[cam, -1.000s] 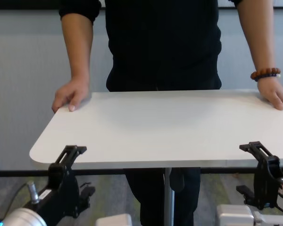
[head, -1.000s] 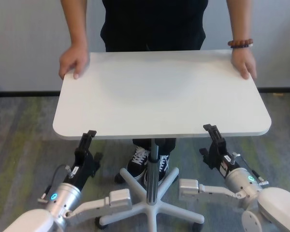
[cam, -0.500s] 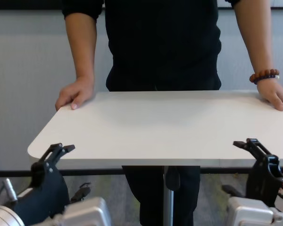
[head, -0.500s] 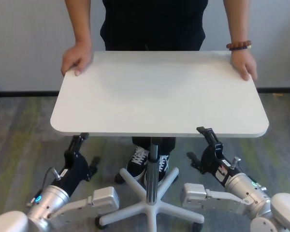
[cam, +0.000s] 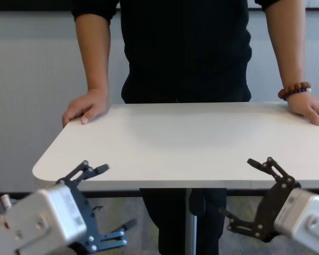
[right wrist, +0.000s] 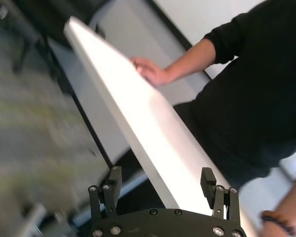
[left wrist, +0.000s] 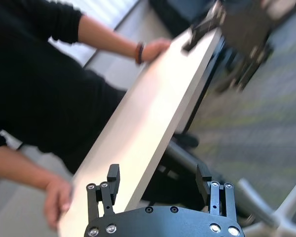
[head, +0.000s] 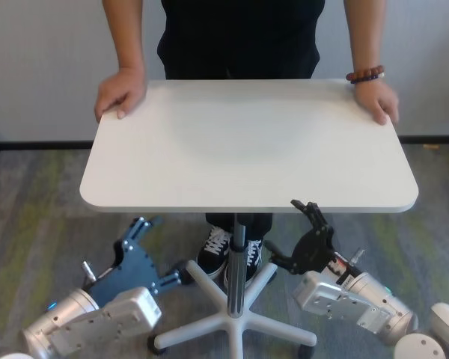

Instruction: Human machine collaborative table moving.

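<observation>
The table (head: 247,142) stands level on its post (head: 238,262), long axis running left–right across the head view, between robot and person (head: 239,34). The person's hands rest on its far corners. Left gripper (head: 138,239) and right gripper (head: 303,232) hang below the near edge, fingers spread, holding nothing. The head view and left wrist view show the star base (head: 232,314).
</observation>
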